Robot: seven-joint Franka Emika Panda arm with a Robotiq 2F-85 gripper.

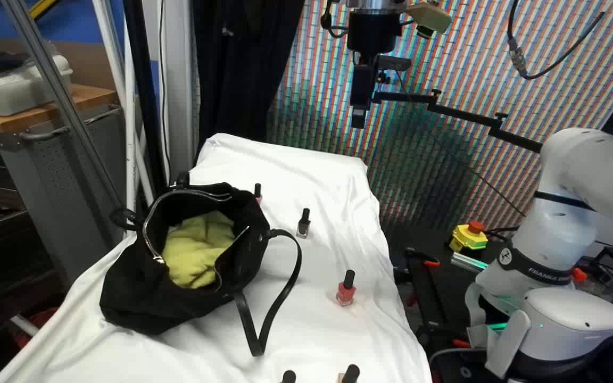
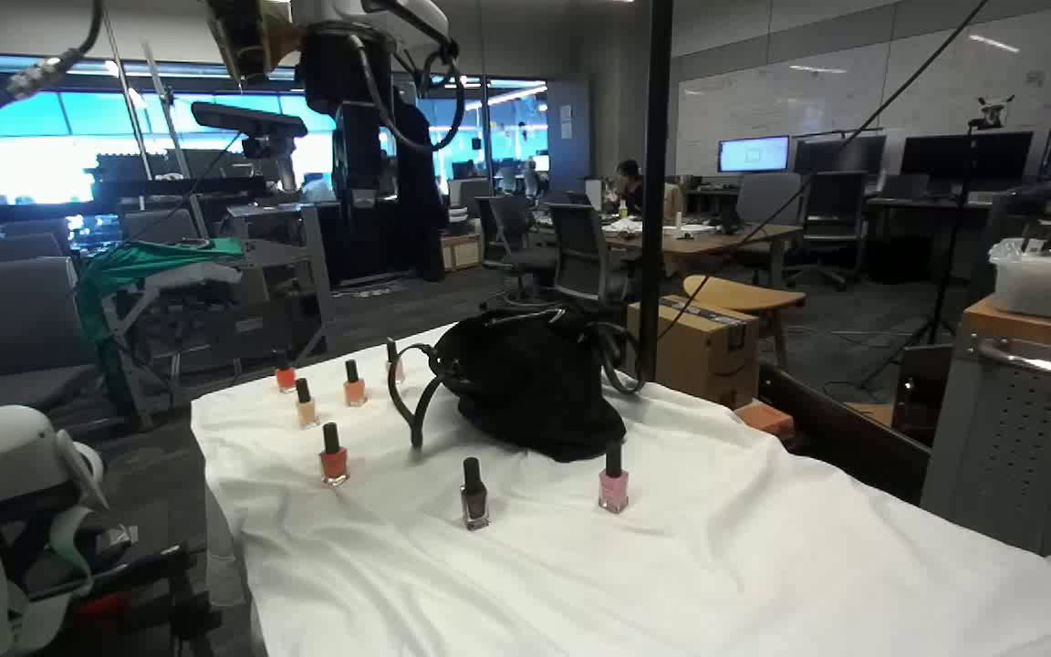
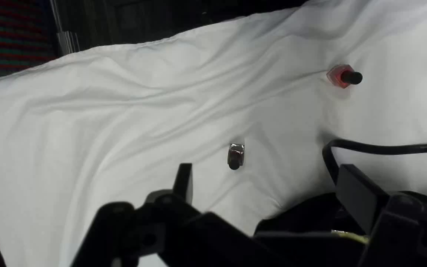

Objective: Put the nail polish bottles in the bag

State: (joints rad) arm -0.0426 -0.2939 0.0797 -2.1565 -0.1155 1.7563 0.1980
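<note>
The black bag [image 1: 141, 298] lies open on the white cloth, yellow-green inside; it also shows in an exterior view [image 2: 535, 392]. Several small black-capped bottles stand upright around it: a dark bottle [image 2: 475, 502], a pink bottle [image 2: 613, 490], a red bottle [image 2: 334, 464], a peach bottle [image 2: 306, 413], and others behind. In the wrist view the dark bottle [image 3: 236, 154] is beyond and between the fingers, and the red bottle [image 3: 338, 76] is farther up and right. My gripper [image 3: 265, 174] is open and empty, high above the table in an exterior view [image 1: 358, 121].
The bag's black strap [image 1: 285, 290] loops onto the white cloth [image 1: 296, 165] beside the bottles. The cloth-covered table drops off at its edges. A yellow-based red stop button [image 1: 469, 236] stands by the robot's base. A cardboard box [image 2: 694, 351] is behind the table.
</note>
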